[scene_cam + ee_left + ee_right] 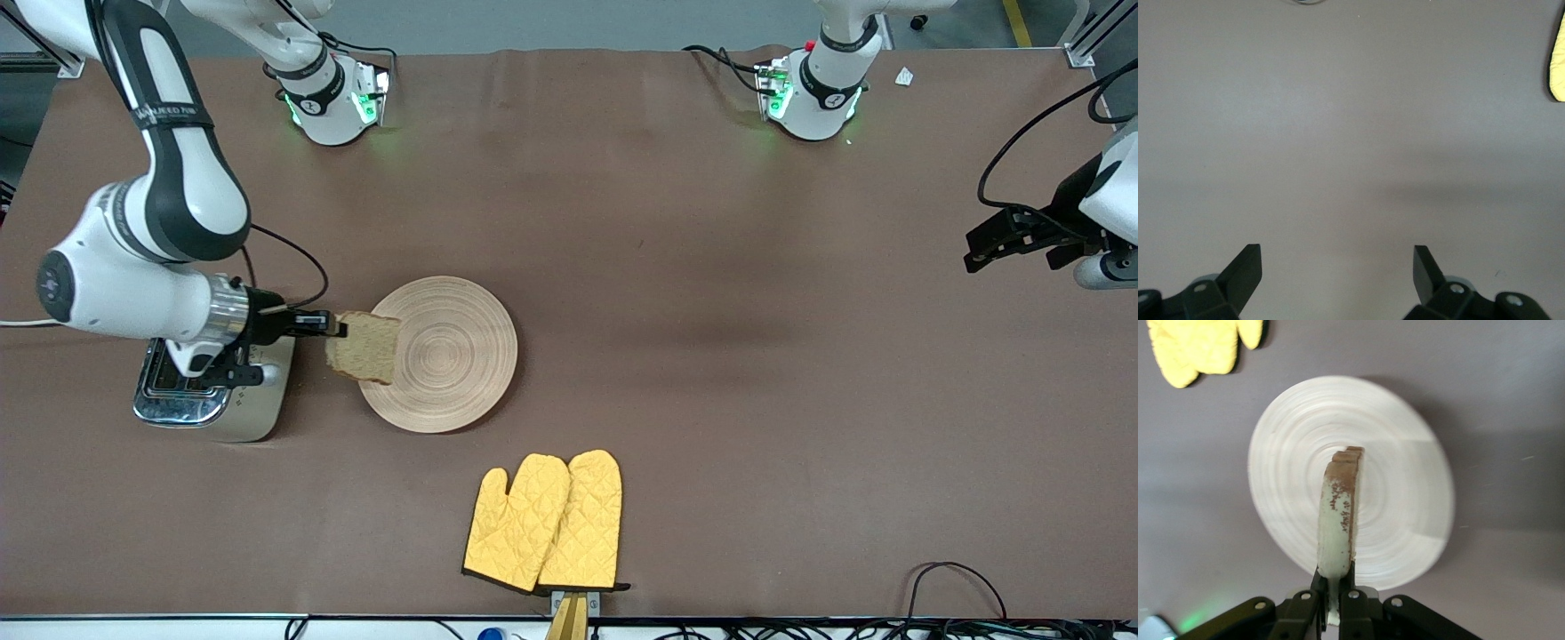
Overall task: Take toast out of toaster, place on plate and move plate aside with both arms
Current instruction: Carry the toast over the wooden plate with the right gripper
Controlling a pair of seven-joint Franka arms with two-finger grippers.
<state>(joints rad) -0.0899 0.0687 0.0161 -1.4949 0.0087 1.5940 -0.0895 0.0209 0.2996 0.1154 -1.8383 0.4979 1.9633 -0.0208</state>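
Toast (pixel 364 348) in right gripper (pixel 331 325), over plate (pixel 453 356)

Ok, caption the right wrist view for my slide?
Right gripper pinches the toast edge-on above the plate.

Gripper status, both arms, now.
Right gripper: shut on the toast, held on edge over the plate rim.
Left gripper: open, holding nothing, waiting above bare table.
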